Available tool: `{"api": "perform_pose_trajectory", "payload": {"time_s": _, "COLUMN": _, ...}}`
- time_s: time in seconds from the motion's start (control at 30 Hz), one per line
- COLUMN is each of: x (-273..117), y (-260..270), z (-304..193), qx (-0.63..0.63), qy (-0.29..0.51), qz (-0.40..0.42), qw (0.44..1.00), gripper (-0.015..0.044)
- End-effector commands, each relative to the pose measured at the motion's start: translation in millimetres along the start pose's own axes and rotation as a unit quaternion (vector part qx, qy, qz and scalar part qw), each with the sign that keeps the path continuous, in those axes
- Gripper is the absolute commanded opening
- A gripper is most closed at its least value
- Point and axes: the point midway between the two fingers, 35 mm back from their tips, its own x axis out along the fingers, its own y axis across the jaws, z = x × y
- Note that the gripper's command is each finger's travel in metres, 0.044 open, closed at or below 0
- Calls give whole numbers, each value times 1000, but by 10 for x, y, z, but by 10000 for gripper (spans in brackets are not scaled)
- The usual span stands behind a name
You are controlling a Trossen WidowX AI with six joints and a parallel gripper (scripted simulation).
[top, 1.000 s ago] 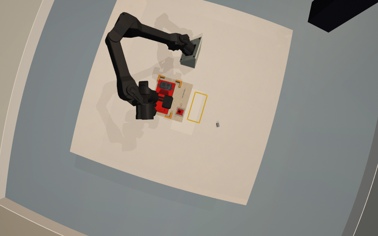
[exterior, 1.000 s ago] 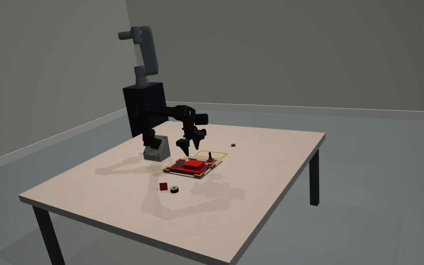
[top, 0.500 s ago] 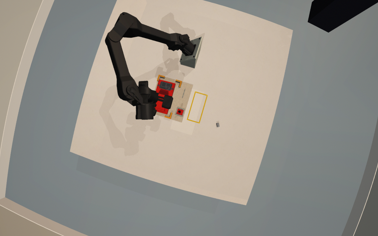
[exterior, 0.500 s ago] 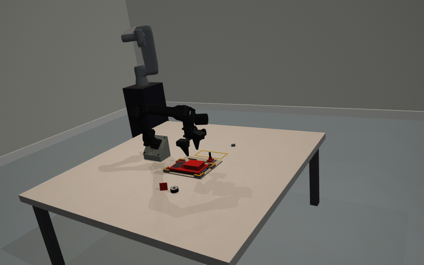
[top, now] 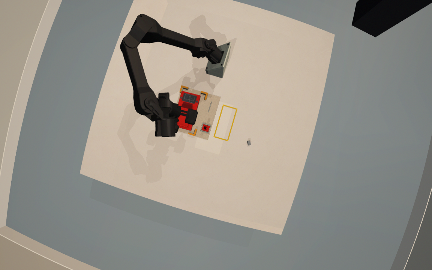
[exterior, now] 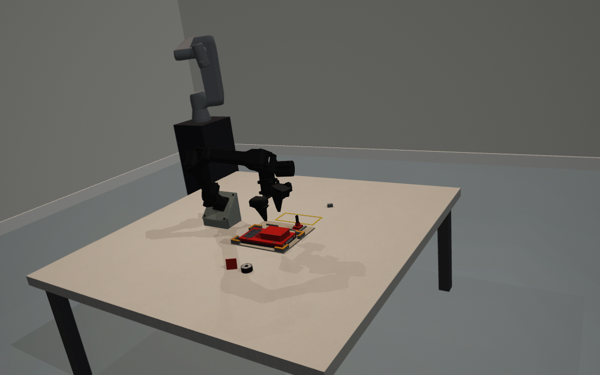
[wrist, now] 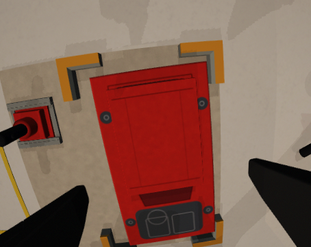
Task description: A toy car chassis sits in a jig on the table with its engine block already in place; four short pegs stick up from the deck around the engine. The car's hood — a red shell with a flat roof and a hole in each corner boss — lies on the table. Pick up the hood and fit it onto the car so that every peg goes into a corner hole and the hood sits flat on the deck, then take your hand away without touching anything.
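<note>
Now the gripper (exterior: 270, 205) is hanging wide open and empty above the hood (wrist: 155, 147), which is sitting on the car in the jig (wrist: 70, 71), a peg showing in each of the four corner holes. Risk looks small: a sideways swing while low could be clipping the hood or the black lever (wrist: 11, 134) beside it, so retreat should be going straight up

Yellow outlined rectangle (top: 225, 122) marked on the table (top: 261, 174) just beside the jig board. Small red base with a black lever (exterior: 297, 221) standing on the board corner; tiny grey block (top: 248, 142) well apart. Exterior view: dark red square (exterior: 231, 263) beside a black-and-white ring (exterior: 246, 267).
</note>
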Motion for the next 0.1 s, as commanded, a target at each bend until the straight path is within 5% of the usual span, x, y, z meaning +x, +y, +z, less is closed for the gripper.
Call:
{"api": "perform_pose_trajectory", "payload": {"time_s": 0.0, "x": -6, "y": 5, "z": 0, "qx": 1, "qy": 0, "qz": 2, "qw": 1000, "gripper": 440}}
{"api": "perform_pose_trajectory", "payload": {"time_s": 0.07, "x": -6, "y": 5, "z": 0, "qx": 1, "qy": 0, "qz": 2, "qw": 1000, "gripper": 440}}
